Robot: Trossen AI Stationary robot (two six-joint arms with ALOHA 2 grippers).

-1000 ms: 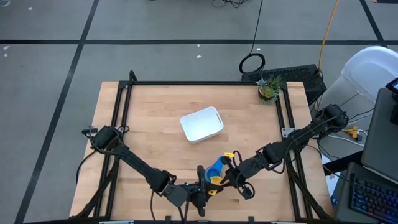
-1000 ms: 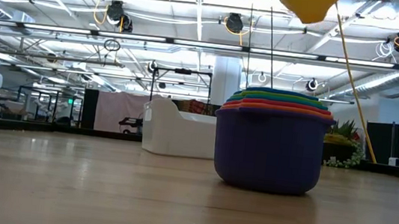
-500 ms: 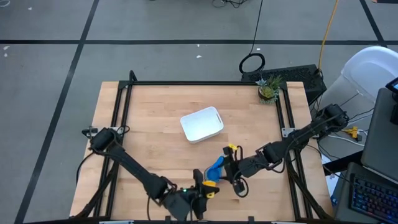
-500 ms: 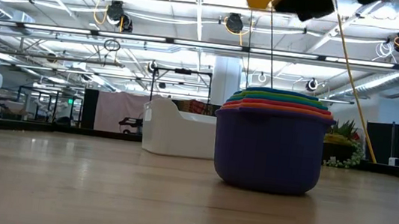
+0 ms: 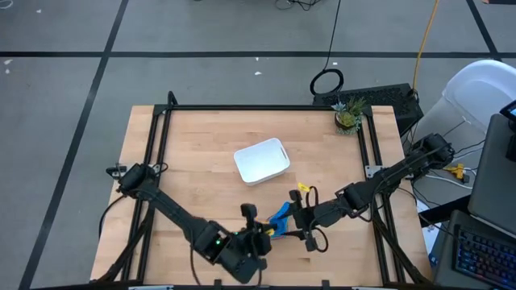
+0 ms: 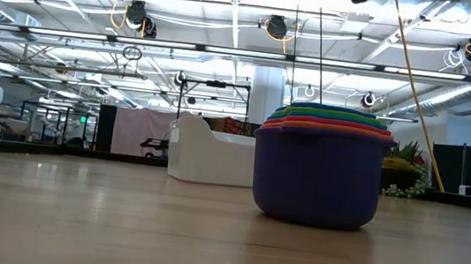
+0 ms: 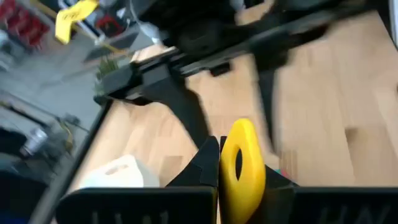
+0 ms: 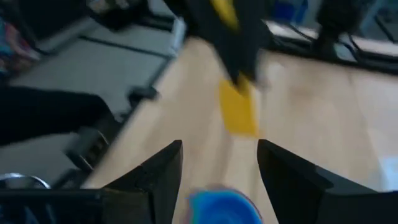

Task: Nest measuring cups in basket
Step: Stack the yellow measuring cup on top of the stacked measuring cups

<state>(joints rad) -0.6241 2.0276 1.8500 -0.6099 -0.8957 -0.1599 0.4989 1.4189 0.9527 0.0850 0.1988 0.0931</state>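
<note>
One yellow cup lifted; one basket.

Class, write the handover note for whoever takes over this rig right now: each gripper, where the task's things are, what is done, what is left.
Left gripper: shut on the yellow plastic measuring cup, lifted above the table.
Right gripper: open, above the stack.
Stack of nested plastic measuring cups, dark blue outermost: standing on the wooden table, outside the white plastic basket.
Done: several cups nested.
Left: add the yellow cup, put everything in the basket.
</note>
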